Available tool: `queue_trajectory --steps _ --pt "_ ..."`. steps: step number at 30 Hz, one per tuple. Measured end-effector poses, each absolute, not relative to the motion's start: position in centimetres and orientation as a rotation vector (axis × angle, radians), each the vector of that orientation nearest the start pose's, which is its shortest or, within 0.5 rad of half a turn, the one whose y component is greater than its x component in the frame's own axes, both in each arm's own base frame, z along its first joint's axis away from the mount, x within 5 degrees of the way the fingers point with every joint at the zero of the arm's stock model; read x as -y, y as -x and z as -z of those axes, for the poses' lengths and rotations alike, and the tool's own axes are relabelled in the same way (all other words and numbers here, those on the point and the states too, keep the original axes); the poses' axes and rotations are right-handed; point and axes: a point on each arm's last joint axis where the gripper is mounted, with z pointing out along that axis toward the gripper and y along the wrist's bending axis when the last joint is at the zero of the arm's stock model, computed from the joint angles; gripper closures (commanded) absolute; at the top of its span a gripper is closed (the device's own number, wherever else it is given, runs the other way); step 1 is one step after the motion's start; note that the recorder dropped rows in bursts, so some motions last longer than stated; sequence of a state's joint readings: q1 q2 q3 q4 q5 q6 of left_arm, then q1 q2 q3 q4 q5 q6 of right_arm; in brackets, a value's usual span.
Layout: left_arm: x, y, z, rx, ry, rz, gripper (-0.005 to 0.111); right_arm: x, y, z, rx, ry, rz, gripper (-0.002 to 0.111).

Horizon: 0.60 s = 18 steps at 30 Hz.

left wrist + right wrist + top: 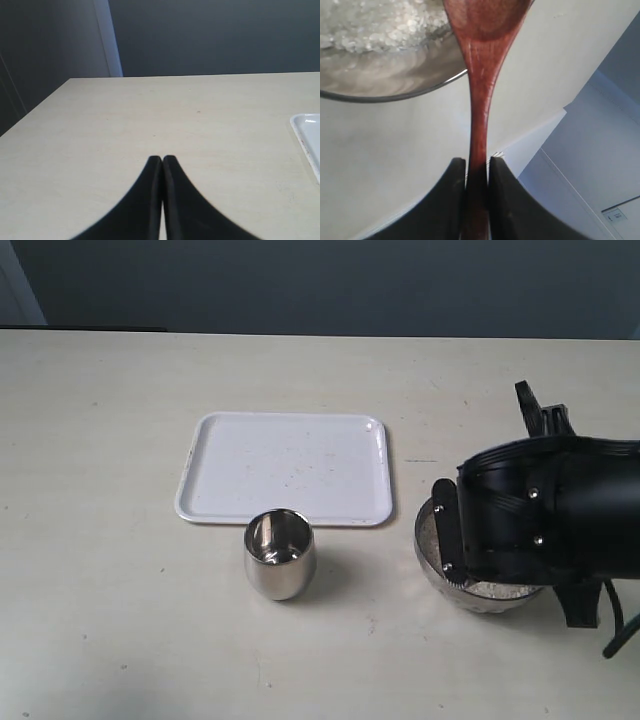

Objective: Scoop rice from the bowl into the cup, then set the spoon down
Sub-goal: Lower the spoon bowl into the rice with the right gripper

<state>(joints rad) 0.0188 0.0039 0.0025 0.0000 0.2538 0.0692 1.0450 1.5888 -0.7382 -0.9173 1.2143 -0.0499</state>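
The steel bowl (432,540) sits at the right of the table, mostly covered by my right arm; white rice (494,589) shows at its near rim. In the right wrist view the rice (375,25) fills the bowl (395,85), and the reddish-brown spoon (482,75) runs from my right gripper (477,161) toward it, its oval head over the bowl's rim. The right gripper is shut on the spoon's handle. The steel cup (279,554) stands upright in front of the tray, apart from both grippers. My left gripper (162,159) is shut and holds nothing, over bare table.
A white tray (285,468) lies behind the cup at mid table; its corner (307,131) shows in the left wrist view. The bulky black right arm (545,505) hangs over the bowl. The table's far edge meets a dark wall.
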Motion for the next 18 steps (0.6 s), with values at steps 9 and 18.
queue_trajectory --steps 9,18 --pt "-0.1 -5.6 -18.9 -1.744 -0.044 -0.064 0.106 -16.5 -17.4 -17.8 -1.952 2.065 1.320 0.109" --pt "-0.1 -5.6 -18.9 -1.744 -0.044 -0.064 0.106 -16.6 -17.3 -17.2 -1.973 2.083 1.323 0.109"
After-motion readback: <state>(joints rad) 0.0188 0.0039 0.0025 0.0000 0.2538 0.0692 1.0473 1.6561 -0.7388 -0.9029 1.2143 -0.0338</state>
